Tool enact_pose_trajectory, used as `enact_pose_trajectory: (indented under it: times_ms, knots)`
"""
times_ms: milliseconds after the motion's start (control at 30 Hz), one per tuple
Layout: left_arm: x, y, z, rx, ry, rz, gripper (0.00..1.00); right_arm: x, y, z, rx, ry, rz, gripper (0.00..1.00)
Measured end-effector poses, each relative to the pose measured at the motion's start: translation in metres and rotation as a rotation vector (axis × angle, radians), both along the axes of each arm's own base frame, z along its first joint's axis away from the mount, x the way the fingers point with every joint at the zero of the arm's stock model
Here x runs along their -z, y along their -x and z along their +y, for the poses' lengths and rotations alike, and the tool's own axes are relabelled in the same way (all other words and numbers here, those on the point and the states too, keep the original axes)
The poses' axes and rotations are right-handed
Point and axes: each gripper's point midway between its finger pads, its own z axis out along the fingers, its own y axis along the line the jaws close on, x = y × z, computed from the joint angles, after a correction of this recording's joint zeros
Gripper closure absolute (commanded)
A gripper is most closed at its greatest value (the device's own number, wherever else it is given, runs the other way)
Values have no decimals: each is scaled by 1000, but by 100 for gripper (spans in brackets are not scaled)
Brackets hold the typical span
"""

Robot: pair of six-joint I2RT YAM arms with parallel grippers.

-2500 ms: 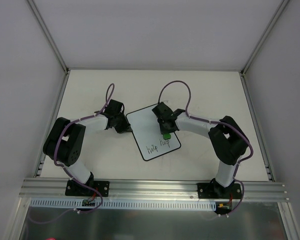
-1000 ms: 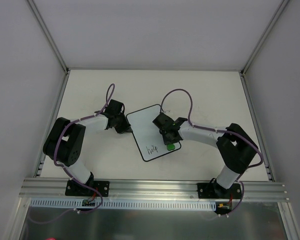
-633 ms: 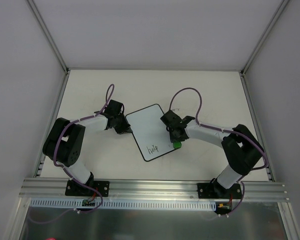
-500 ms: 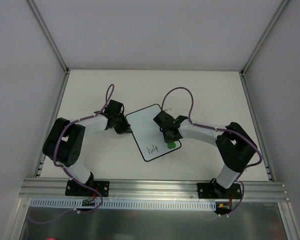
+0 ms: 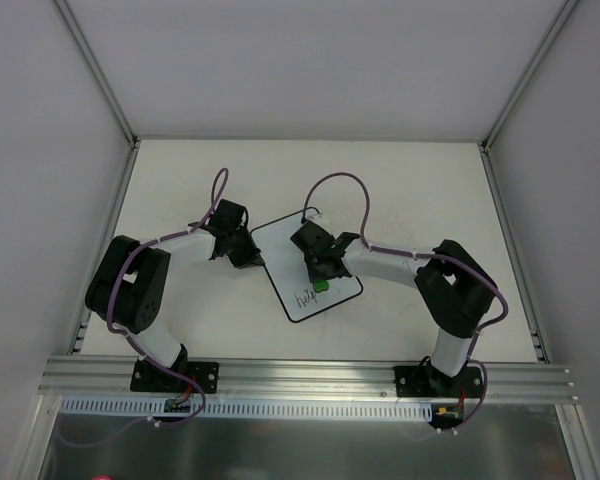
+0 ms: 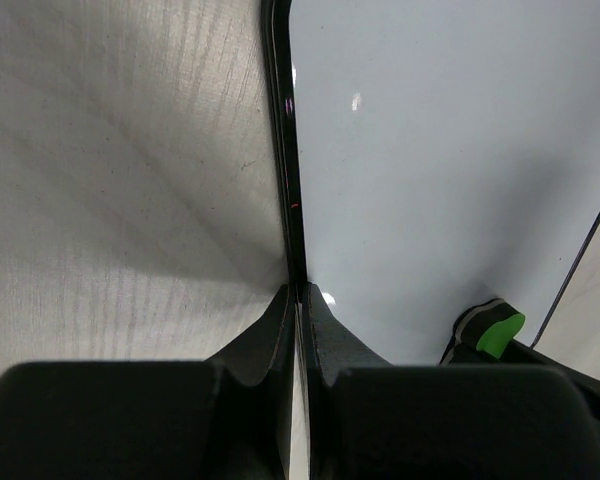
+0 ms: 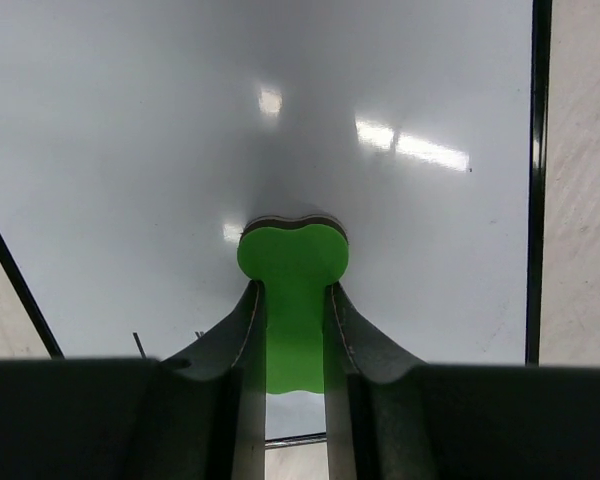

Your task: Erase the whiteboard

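Whiteboard point(image 5: 278, 252), black-bordered, sits edge-clamped in the left pincer point(image 6: 298, 296). Right pincer point(image 7: 293, 292), gripping a green bone-shaped eraser point(image 7: 293, 250), should press flat across the handwriting point(image 5: 302, 298).

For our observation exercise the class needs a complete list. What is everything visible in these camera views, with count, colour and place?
whiteboard: one, white with thin black border, flat at the table's centre, turned at an angle.
handwriting: one short black word, at the whiteboard's near corner.
eraser: one, green, against the whiteboard beside the handwriting.
table: one, off-white, between white side panels.
rail: one, silver, along the near edge.
cables: two, purple, one looping over each arm.
left gripper: black, shut on the whiteboard's left edge.
right gripper: black, shut on the eraser.
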Motion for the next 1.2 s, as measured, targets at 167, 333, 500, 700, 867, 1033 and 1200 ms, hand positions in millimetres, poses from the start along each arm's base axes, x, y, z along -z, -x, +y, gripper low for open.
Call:
enact_pose_trajectory:
  times_ms: [167, 333, 500, 700, 867, 1033, 1200]
  knots:
    - [0, 0, 0, 0, 0, 0, 100, 0, 1, -17, 69, -65, -19, 100]
    - [0, 0, 0, 0, 0, -1, 100, 1, 4, -57, 197, -92, -17, 100]
    - [0, 0, 0, 0, 1, -1, 100, 1, 4, -80, 295, -117, -8, 100]
    - [0, 1, 0, 1, 1, 0, 100, 0, 3, -73, 247, -59, -12, 100]
    - [0, 1, 0, 1, 1, 0, 100, -2, -8, -47, 170, -22, -14, 100]
    - [0, 1, 0, 1, 1, 0, 100, -3, -36, -17, 141, -21, -29, 100]
    - [0, 1, 0, 1, 1, 0, 100, -3, -54, -11, 155, -34, -35, 100]
